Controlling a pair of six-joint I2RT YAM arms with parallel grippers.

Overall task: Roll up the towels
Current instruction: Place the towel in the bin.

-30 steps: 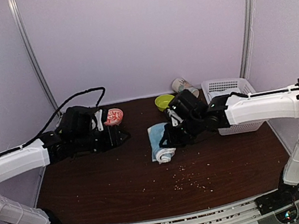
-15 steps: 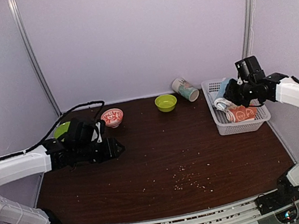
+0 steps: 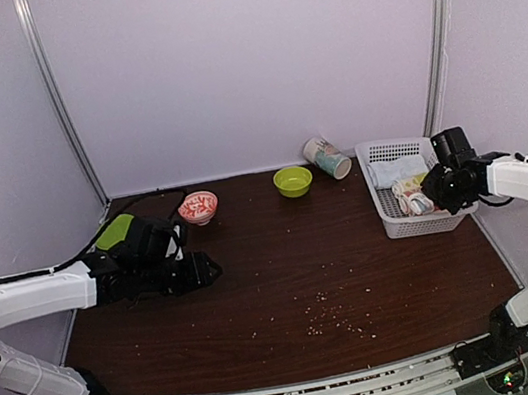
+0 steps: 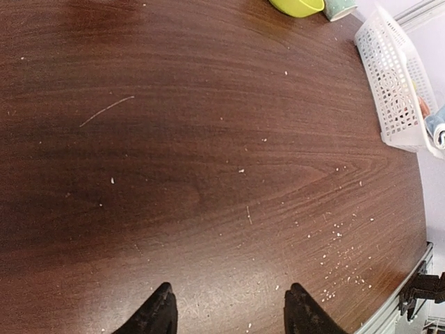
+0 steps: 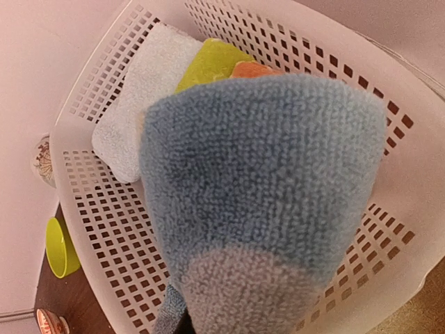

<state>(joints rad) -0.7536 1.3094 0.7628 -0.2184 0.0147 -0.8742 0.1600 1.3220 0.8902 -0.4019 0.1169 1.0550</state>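
Lilac walls (image 3: 241, 59) are seen on three sides of a dark brown wooden table (image 3: 284, 255), and pale crumbs (image 3: 330, 320) are scattered over it toward 6 o'clock. At 3 o'clock a white perforated basket (image 3: 416, 225) is set near the right edge.

The right gripper (image 3: 442, 190) is held over the near half of the basket, and the light blue towel (image 5: 264, 181) is gripped in it. In the wrist view the bunched cloth fills most of the frame above the basket, so the fingers themselves are hidden behind it. The orange towel (image 5: 254, 68) is lodged inside the basket, and only its edge is seen past the blue cloth. Touching it at 9 o'clock in that view is a yellow-green towel (image 5: 208, 66), and a white towel (image 5: 135, 111) is laid beyond that.

At 9 o'clock on the table the left gripper (image 3: 202, 269) is held low over the wood. Its jaws are partly open and nothing is held; only bare table is seen between the dark fingertips (image 4: 158, 314).

Along the far edge, a red-and-white bowl (image 3: 198, 206) is placed at 11 o'clock, a yellow-green bowl (image 3: 293, 180) at 12 o'clock, and a paper cup (image 3: 326, 158) is laid on its side at 1 o'clock.
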